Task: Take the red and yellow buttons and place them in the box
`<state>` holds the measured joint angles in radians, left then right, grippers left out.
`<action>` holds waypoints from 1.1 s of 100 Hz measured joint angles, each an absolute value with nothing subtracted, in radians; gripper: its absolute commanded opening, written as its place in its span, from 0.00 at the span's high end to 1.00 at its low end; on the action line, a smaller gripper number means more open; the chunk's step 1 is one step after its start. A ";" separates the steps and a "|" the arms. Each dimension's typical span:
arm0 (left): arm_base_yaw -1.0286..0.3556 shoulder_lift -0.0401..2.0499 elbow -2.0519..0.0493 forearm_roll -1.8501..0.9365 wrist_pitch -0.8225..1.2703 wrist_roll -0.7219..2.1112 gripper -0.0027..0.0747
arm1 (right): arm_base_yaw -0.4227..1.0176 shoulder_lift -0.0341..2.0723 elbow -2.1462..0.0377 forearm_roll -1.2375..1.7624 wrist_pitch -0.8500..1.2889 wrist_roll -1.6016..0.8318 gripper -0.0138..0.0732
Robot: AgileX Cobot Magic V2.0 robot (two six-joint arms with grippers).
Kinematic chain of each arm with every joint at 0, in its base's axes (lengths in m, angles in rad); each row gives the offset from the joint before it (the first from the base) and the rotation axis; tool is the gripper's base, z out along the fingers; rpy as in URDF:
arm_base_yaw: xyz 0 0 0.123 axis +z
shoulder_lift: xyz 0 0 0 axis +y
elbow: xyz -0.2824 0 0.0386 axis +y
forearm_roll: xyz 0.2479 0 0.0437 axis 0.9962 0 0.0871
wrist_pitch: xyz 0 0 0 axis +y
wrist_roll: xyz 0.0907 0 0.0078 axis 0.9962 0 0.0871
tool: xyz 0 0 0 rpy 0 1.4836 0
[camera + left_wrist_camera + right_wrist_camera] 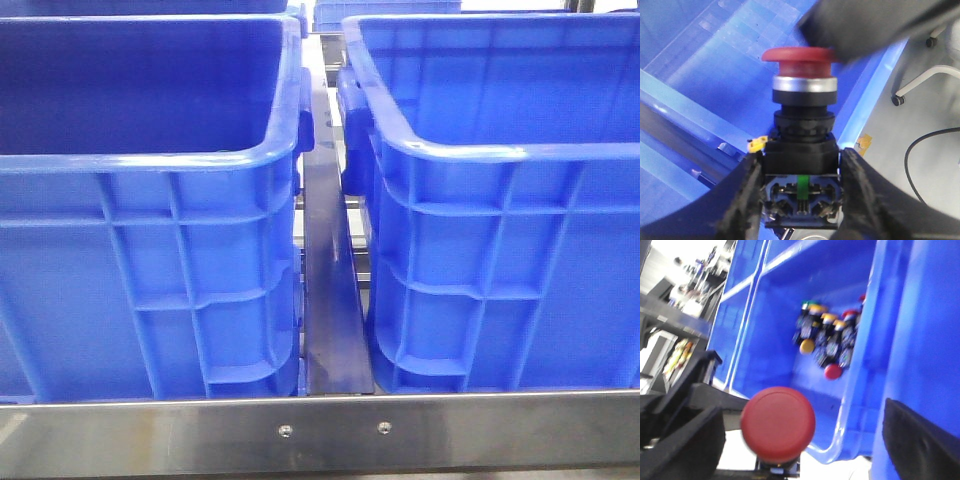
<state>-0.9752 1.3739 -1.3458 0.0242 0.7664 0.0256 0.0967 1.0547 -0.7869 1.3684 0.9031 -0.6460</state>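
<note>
My left gripper (800, 167) is shut on the black body of a red button (799, 60), with its dark red cap pointing away from the fingers. It is held over a blue box (715, 65). In the right wrist view the same red cap (778, 424) faces the camera, between the wide-apart fingers (682, 440) of my open right gripper (800, 437), which do not touch it. Behind it a blue box (770, 315) holds a pile of several buttons, among them a yellow one (807, 346) and a red one (833, 371). Neither gripper shows in the front view.
The front view shows two blue crates, one left (150, 250) and one right (500, 250), side by side behind a steel rail (320, 432), with a narrow gap between them. Grey floor with cables (925, 150) lies beside the crate in the left wrist view.
</note>
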 measured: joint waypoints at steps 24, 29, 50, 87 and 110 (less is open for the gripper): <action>-0.975 1.374 -1.346 0.024 0.766 0.026 0.99 | 0.168 1.092 -0.788 1.435 0.880 -0.730 0.13; -0.975 1.374 -1.346 0.024 0.766 0.026 0.99 | 0.170 1.092 -0.788 1.450 0.880 -0.743 0.20; -0.975 1.374 -1.346 0.024 0.766 0.026 0.99 | 0.172 1.092 -0.789 1.462 0.883 -0.756 0.63; -0.975 1.374 -1.346 0.024 0.766 0.026 0.37 | 0.172 1.092 -0.789 1.462 0.885 -0.780 0.68; -0.975 1.374 -1.346 0.024 0.766 0.023 0.14 | 0.172 1.092 -0.789 1.462 0.846 -0.817 0.68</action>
